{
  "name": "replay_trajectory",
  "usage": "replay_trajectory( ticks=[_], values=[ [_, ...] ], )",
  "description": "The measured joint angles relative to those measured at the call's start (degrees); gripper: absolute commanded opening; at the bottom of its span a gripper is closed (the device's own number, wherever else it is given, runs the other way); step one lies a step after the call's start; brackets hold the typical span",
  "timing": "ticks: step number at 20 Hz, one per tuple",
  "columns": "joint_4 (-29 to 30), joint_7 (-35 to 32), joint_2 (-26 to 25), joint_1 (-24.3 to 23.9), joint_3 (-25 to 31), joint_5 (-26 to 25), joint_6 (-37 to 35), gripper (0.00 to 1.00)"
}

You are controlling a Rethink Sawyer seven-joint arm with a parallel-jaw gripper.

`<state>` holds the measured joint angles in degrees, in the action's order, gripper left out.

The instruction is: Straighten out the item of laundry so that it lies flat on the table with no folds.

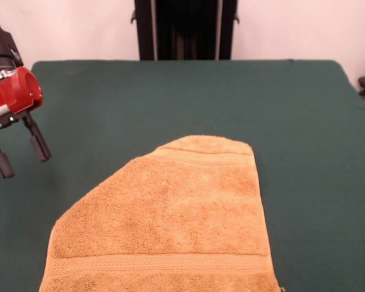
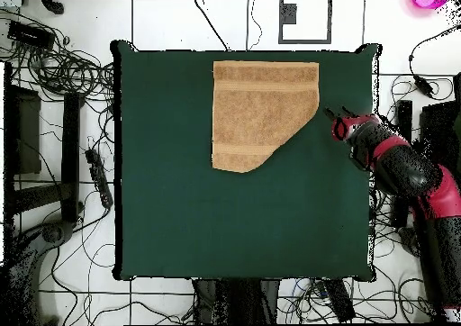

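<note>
While the gripper [image 1: 19, 150] hangs parted and empty just off the towel's [image 1: 170, 219] slanted edge, the step in hand looks like undoing a corner folded under. I'd pinch that diagonal edge low, catching only the tucked layer, and draw it outward toward the missing corner. Golden-orange terry, looped pile, woven bands near two hems; soft, likely to drag. It lies near one edge of the green felt table [image 1: 170, 97], otherwise flat.

Arm [image 2: 410, 174]: red shell with black joint bands. Gripper [image 1: 19, 149]: glossy red cylindrical housing, grey collar, two slim black fingers [image 1: 39, 144].
</note>
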<state>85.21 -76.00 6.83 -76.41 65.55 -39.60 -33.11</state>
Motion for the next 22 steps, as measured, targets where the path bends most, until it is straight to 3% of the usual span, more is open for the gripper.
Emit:
replay_trajectory(
  ticks=[22],
  values=[
    [-0.02,0.0,-0.87,0.08,-3.22,0.5,0.22,1.0]
  ],
)
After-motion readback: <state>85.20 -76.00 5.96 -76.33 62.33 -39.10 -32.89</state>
